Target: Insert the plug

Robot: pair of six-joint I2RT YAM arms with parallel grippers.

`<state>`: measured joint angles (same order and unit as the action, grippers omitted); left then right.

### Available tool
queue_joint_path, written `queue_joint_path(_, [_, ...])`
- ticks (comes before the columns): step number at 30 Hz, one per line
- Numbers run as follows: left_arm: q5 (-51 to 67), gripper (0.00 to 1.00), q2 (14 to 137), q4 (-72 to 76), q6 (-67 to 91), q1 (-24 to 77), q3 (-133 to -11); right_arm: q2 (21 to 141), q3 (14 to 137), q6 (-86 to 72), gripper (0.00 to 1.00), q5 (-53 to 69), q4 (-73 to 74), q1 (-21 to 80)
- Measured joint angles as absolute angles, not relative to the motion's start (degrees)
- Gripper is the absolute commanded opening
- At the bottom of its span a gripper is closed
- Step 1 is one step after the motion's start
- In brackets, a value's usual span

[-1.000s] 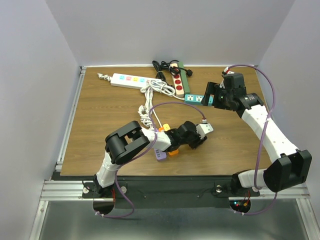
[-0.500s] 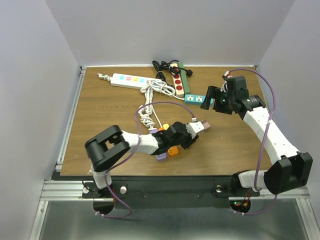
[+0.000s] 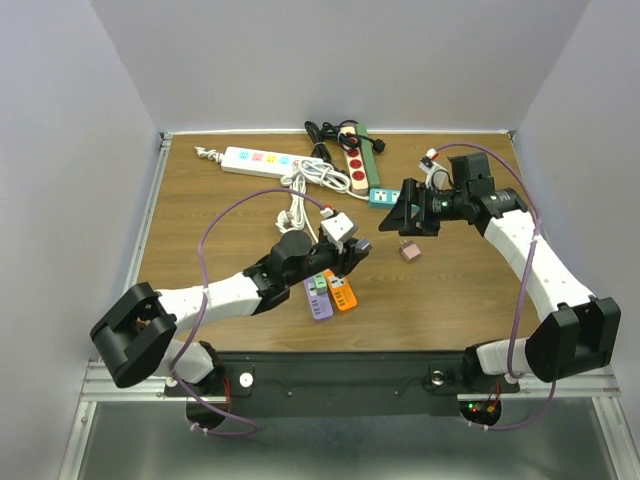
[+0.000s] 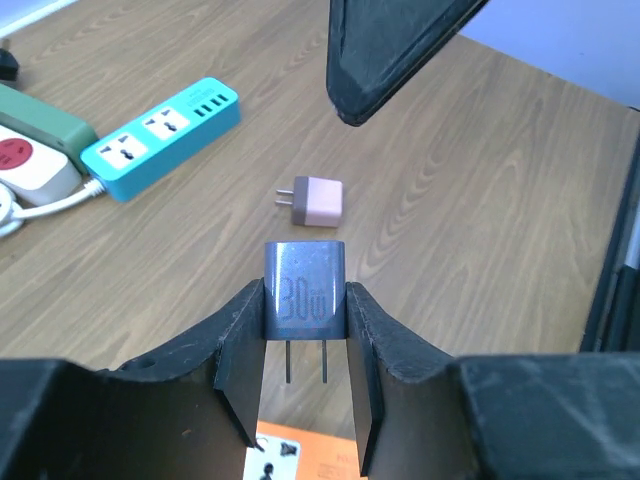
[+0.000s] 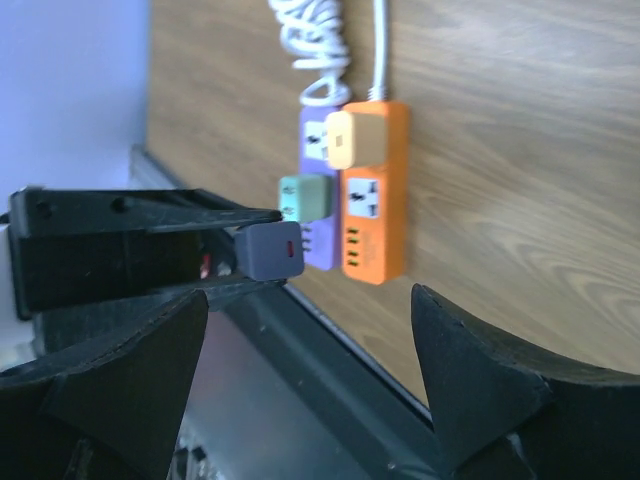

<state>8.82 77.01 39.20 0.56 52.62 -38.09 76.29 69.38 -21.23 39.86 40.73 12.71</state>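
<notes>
Grips gray plug (image 4: 305, 285) in left pincer (image 4: 305, 312), long axis roughly upright, prongs down toward orange power strip (image 3: 341, 293) on desk (image 3: 200, 230). Holds right pincer (image 3: 405, 216) open near pink plug (image 4: 318, 200).

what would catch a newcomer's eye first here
The left gripper pinching a grey-blue square charger plug, prongs down, over an orange power strip near the front edge. Beyond it, a small pink charger lies loose on the wooden table, close to the open right gripper.
</notes>
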Motion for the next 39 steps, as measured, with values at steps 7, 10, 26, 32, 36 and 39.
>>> queue_joint_path(7, [10.94,0.0,74.67,40.1,2.15,52.42,-36.34,77.54,69.38,-20.71,0.84,47.94,40.71,12.75])
queue_joint_path(10, [10.96,0.0,74.04,40.29,2.66,52.4,-36.34,78.24,69.38,-20.71,0.83,49.32,40.53,13.04])
queue_joint_path(26, [10.66,0.0,73.1,40.95,3.97,52.42,-36.01,82.46,69.38,-23.24,0.77,51.44,35.11,18.41])
queue_joint_path(32, [10.5,0.0,73.03,40.97,3.99,52.42,-35.99,83.81,69.32,-24.69,0.63,51.46,33.34,22.44])
queue_joint_path(36, [10.31,0.0,72.93,40.95,4.1,52.42,-35.99,84.12,68.77,-25.19,0.53,50.92,32.49,23.57])
queue_joint_path(39, [9.87,0.0,72.86,40.97,4.12,52.42,-35.97,84.12,68.38,-25.67,0.45,50.92,32.49,23.53])
